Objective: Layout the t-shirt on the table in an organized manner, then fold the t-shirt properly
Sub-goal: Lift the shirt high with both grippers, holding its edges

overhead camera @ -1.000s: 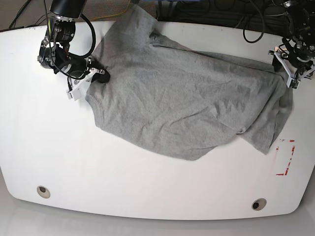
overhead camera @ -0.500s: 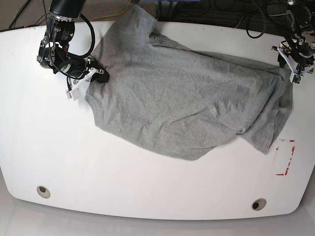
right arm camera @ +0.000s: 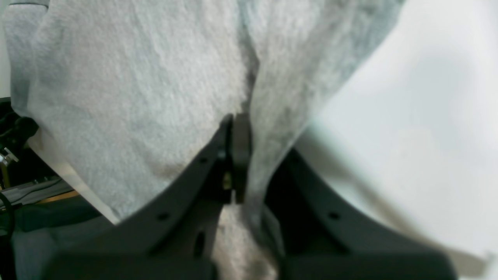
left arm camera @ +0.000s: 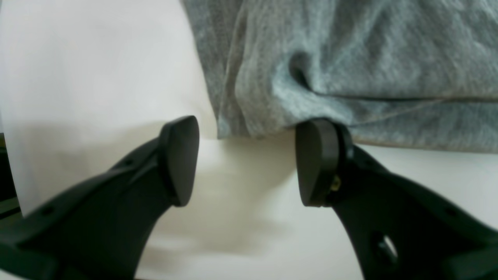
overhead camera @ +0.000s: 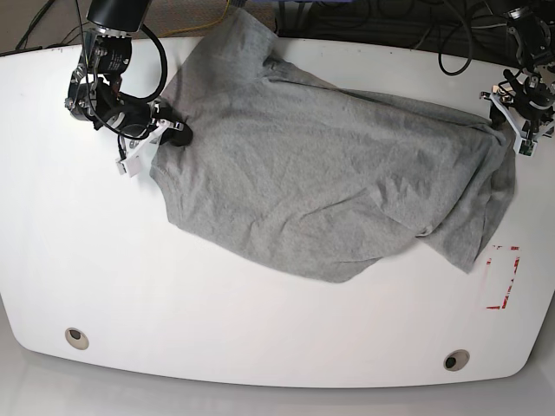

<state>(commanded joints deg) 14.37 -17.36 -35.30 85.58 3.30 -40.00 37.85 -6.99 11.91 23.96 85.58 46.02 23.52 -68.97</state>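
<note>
The left gripper (left arm camera: 247, 161) has drawn back, jaws spread, off the t-shirt (overhead camera: 329, 182), whose hem lies just ahead of its fingertips. The right gripper (right arm camera: 233, 155) stays clamped on cloth.

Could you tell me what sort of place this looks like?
Probably a robotics lab bench: a glossy white table with a red dashed rectangle mark, tangled black cables behind it, and a heather-grey t-shirt.

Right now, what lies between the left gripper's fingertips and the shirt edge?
Only bare table. In the left wrist view the open left gripper sits just short of the shirt hem.
</note>
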